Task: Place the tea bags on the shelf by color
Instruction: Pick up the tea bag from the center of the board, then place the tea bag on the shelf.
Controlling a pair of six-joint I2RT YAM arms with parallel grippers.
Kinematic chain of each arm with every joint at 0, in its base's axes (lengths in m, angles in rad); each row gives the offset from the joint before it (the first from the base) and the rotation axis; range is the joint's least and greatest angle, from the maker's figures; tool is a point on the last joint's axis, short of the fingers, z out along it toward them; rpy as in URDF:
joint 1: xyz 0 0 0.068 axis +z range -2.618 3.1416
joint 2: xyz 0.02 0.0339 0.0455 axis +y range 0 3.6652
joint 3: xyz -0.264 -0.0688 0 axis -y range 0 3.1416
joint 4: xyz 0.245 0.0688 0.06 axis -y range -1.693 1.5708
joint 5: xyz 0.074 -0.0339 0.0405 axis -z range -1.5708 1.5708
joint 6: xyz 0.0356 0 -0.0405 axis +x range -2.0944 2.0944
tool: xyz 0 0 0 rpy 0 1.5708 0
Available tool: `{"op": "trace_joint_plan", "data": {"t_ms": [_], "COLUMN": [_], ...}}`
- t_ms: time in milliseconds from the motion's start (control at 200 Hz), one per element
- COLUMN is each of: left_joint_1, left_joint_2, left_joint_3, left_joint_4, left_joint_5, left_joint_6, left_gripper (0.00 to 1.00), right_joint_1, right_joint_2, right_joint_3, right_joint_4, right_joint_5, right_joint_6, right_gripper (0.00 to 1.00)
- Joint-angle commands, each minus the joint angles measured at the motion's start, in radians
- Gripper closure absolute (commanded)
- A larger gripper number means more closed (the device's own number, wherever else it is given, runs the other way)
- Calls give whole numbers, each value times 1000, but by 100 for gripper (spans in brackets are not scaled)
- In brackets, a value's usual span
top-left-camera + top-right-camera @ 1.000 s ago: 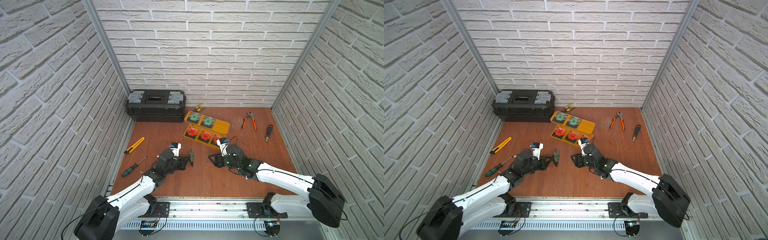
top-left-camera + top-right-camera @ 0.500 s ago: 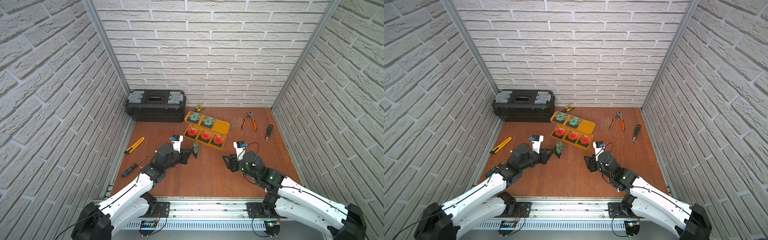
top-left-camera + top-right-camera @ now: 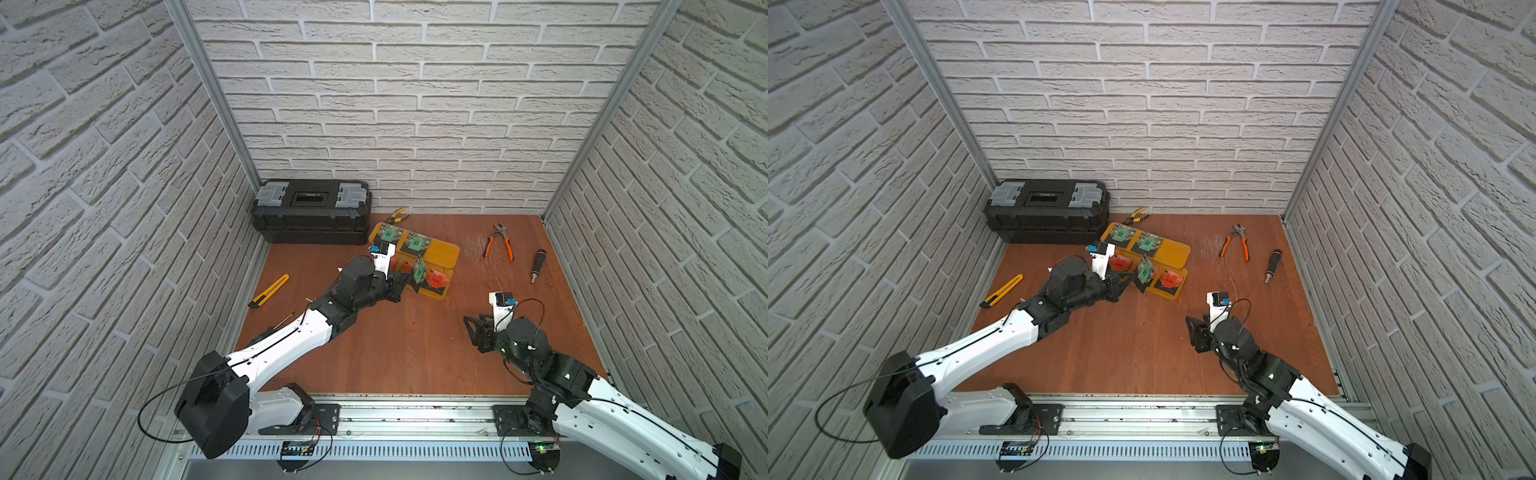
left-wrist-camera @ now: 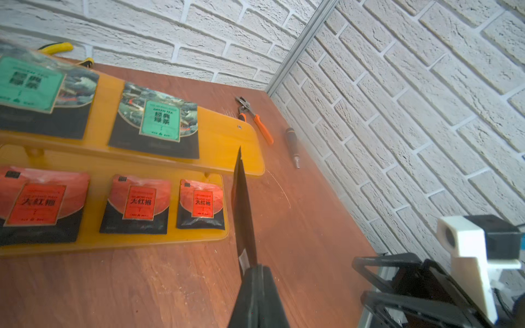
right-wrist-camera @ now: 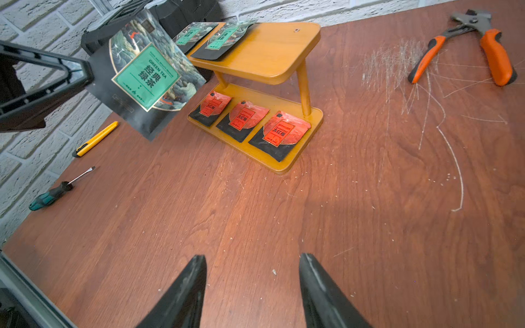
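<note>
White-painted brick walls (image 3: 415, 104) close in three sides of the cell, meeting at bare metal corner posts (image 3: 216, 104). Between them lies the counter (image 3: 395, 353), a reddish-brown wood-grain board, dusty and marked with pale scratches (image 5: 397, 65) toward its far right; a slotted metal rail (image 3: 415, 415) runs along its near edge and carries both arm bases. A black toolbox (image 3: 311, 212) with grey latches sits in the far left corner against the back wall. Just beside it stands the shelf (image 3: 444, 253), yellow-orange with two boards. Two green tea bags (image 3: 388, 235) lie flat on the upper board, whose right end is bare, and three red tea bags (image 5: 244, 116) lie in a row on the lower board. Orange pliers (image 3: 498, 245) and a black driver (image 3: 537, 266) lie on the counter to the right of the shelf. Yellow pliers (image 3: 397, 214) lie by the back wall, and a yellow utility knife (image 3: 269, 290) and a green-handled screwdriver (image 5: 54, 193) lie near the left wall. The left pincer (image 3: 409, 282) is pressed together on a third green tea bag (image 5: 147, 76), pinching its lower edge and holding it upright in the air close to the shelf. The right pincer (image 5: 251, 257) is spread and empty above bare counter, well apart from the shelf.
</note>
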Motion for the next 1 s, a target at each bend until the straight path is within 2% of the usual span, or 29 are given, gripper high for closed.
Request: {"op": "trace_joint_plan", "data": {"t_ms": [0,230,600,995], "left_joint_1": [-14,-23,-30,-33], "left_joint_2": [56,188,381,512], "left_joint_3": [73,191,365,444], "left_joint_4": [67,89,133,174], "left_joint_5": [8,-24,-7,5], "left_joint_6": [30,27,3,-60], "left_gripper": [100,100,100,100], "right_joint_1": [-4,-4,-4,-4], "right_joint_2": [-39,-104,-198,-240], "right_joint_3": [-16,-22,-39,-45], "right_joint_4": [-18,-71,-133,-163], "right_joint_5": [41,60,90,101], "right_joint_6": [14,22,31,36], "right_gripper": [43,43,43,43]}}
